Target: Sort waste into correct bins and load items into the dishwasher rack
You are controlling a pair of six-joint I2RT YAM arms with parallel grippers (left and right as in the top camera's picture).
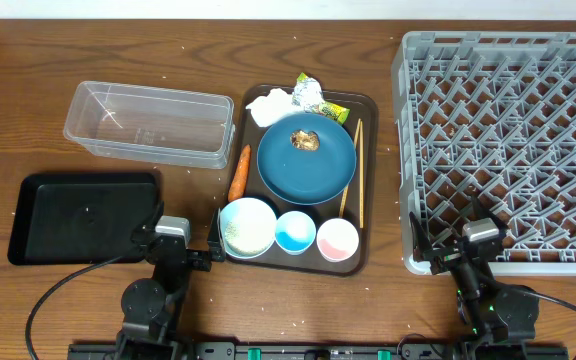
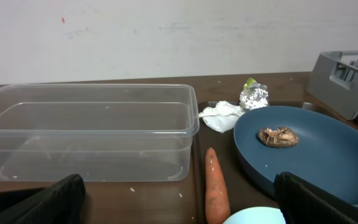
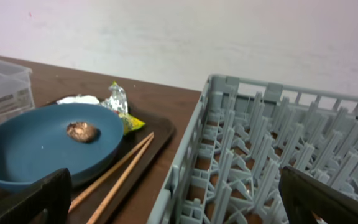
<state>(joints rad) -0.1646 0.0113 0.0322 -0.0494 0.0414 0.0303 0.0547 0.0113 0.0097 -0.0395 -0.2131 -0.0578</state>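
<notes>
Grippers stand nearest, at the table's front edge. The left gripper (image 1: 173, 238) has its jaws spread wide and empty, just beside the near right corner of the black tray (image 1: 38, 215). The right gripper (image 1: 473, 240) is likewise spread and empty, over the near left corner of the dishwasher rack (image 1: 508, 130). Between them lies the brown serving tray (image 1: 368, 180), a narrow strip of bare table separating it from the rack. Along its near edge sit the white bowl (image 1: 247, 226), blue-inside cup (image 1: 295, 232) and pink-inside cup (image 1: 337, 240). Behind these, the blue plate (image 1: 308, 175) carries the food lump (image 1: 304, 140). The carrot (image 1: 239, 171) lies on the left rim and the chopsticks (image 1: 357, 170) along the right. Farthest back are the tissue (image 1: 273, 105) and wrapper (image 1: 313, 95). The clear tub (image 1: 88, 125) stands left, beyond the black tray, open wood between them.
</notes>
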